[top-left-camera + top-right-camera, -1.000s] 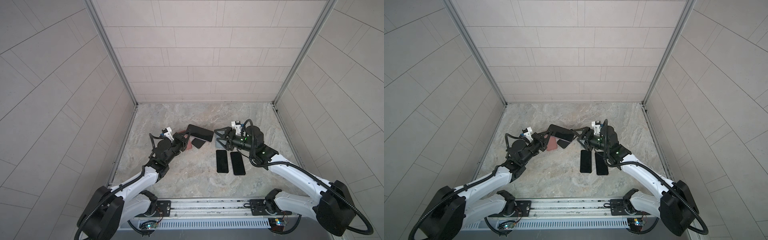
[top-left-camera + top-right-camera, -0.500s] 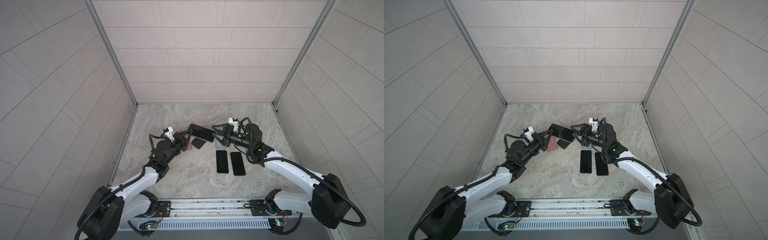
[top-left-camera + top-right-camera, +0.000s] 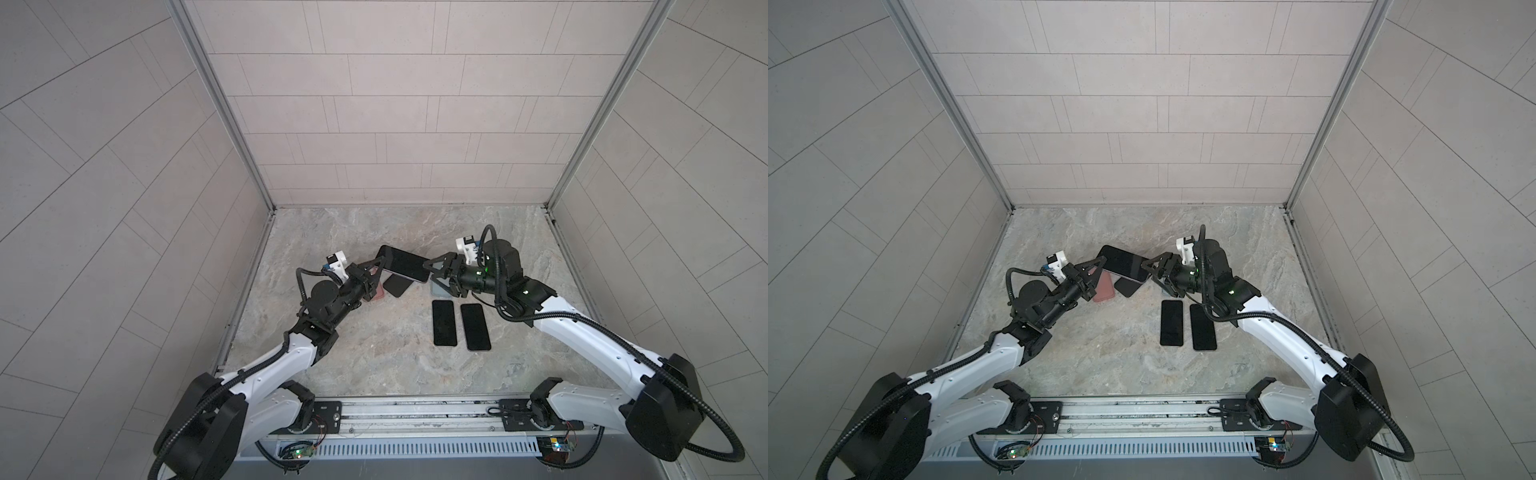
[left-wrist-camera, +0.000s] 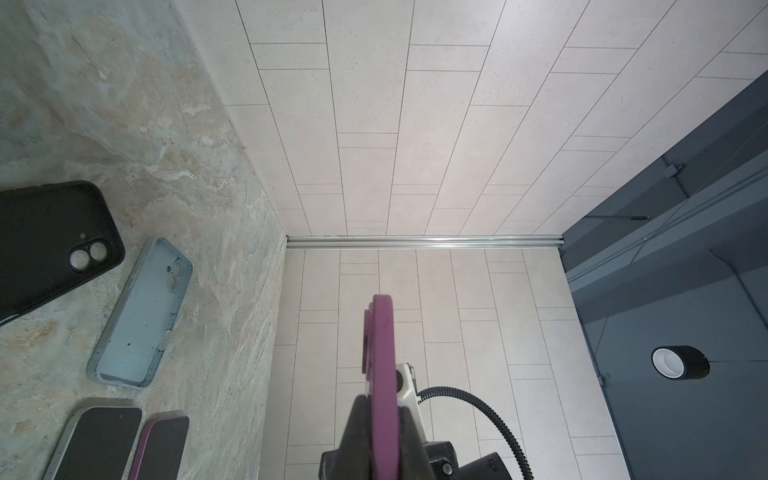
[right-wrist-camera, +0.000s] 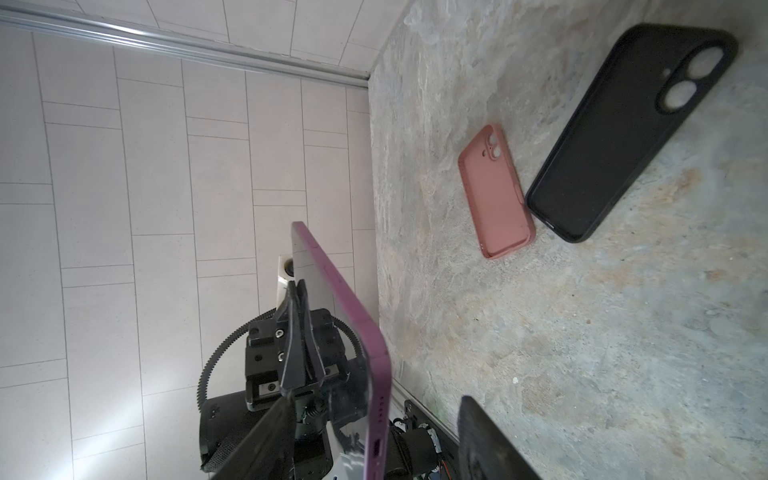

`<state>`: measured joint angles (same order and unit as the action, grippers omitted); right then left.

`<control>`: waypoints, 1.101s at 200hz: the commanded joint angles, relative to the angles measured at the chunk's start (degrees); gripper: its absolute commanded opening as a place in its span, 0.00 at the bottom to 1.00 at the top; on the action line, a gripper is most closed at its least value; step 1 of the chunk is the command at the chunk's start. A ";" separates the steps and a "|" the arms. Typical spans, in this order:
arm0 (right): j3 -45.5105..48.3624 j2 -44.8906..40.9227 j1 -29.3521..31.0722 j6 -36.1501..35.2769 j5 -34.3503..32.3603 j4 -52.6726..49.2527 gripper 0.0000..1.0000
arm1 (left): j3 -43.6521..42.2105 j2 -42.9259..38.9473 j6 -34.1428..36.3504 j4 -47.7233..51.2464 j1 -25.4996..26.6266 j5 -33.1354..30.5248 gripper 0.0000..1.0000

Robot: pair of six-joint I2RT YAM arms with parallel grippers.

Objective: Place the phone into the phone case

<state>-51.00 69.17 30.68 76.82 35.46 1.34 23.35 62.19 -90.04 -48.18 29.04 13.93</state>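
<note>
fingers [image 4: 356, 436] of left gripper [image 4: 382, 405] clenched on purple phone [image 3: 405, 264], up off table [image 3: 374, 361]. fingers [image 5: 266, 440] of right gripper [image 5: 374, 407] spread, phone's far end between them. no case on yet: pink case [image 5: 494, 195], black case [image 5: 623, 137], blue case [image 4: 141, 316] empty, below the fingers.

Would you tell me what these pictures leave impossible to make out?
- light blue case: both top views, mostly under the right gripper.
- black case: left wrist view, cut off by the picture's edge.
- phone: right wrist view, edge-on; contact with the right gripper unclear.
</note>
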 commanded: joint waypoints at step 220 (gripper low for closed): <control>-15.64 -6.68 -4.36 -23.04 -8.15 -26.80 0.00 | 24.56 -6.47 39.30 66.70 -1.96 -2.32 1.00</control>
<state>-56.31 67.77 28.32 71.33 34.02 -4.21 34.37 56.53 -77.67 -19.16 27.99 16.05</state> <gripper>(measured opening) 0.099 0.990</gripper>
